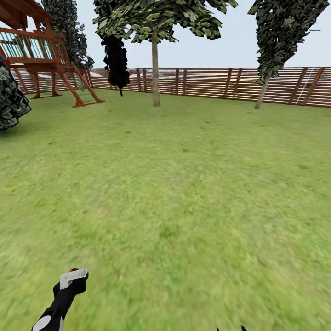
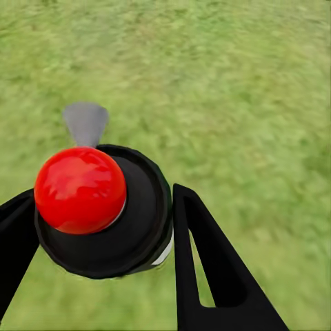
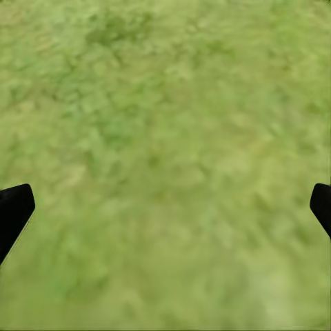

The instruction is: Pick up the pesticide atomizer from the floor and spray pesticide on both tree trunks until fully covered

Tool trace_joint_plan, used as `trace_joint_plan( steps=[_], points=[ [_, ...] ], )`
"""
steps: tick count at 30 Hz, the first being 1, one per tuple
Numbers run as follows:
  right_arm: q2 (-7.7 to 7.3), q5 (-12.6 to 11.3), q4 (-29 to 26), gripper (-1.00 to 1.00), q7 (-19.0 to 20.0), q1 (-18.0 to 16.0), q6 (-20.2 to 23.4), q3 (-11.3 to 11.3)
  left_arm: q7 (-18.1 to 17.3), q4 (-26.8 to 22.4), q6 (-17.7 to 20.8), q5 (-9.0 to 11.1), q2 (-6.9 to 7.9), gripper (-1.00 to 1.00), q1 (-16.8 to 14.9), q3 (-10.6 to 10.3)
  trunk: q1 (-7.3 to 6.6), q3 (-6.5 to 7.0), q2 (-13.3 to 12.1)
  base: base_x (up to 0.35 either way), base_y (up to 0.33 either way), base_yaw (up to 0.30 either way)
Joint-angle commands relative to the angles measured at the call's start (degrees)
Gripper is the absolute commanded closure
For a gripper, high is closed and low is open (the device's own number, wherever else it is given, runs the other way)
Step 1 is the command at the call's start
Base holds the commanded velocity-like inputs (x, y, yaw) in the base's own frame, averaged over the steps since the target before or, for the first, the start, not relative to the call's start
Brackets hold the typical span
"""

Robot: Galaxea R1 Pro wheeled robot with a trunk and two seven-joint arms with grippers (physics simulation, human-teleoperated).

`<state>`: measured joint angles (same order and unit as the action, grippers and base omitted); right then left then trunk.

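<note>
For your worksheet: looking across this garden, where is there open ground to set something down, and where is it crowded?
Free: the wide lawn ahead of the left gripper, which holds the atomizer, running up to the fence. Crowded: the far left, by the wooden play structure and dark foliage, and around the tree trunk.

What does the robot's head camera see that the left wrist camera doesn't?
Head view alone: the wooden fence, trees such as the straight-trunked one, a red-brown play structure and sky. Left wrist view alone: a close look at the atomizer's red top and grey nozzle, held between the left gripper's dark jaws. Both share the green grass and the atomizer.
</note>
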<state>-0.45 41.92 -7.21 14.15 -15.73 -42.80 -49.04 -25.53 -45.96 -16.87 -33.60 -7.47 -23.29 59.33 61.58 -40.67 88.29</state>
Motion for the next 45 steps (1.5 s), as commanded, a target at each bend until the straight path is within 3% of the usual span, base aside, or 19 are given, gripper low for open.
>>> trace_joint_plan(
  steps=[1,45],
  points=[
    [0.01,0.00,0.00,-1.00,0.00,0.00,0.00,0.00,0.04,0.00,-0.01,0.02,0.00,1.00,0.00,0.00,0.00,0.00,0.00,0.330,0.104,0.000],
    [0.01,0.00,0.00,-1.00,0.00,0.00,0.00,0.00,0.04,-0.42,-0.01,0.02,0.09,1.00,0.00,0.08,0.00,0.00,0.00,0.338,0.009,0.000]
  ],
)
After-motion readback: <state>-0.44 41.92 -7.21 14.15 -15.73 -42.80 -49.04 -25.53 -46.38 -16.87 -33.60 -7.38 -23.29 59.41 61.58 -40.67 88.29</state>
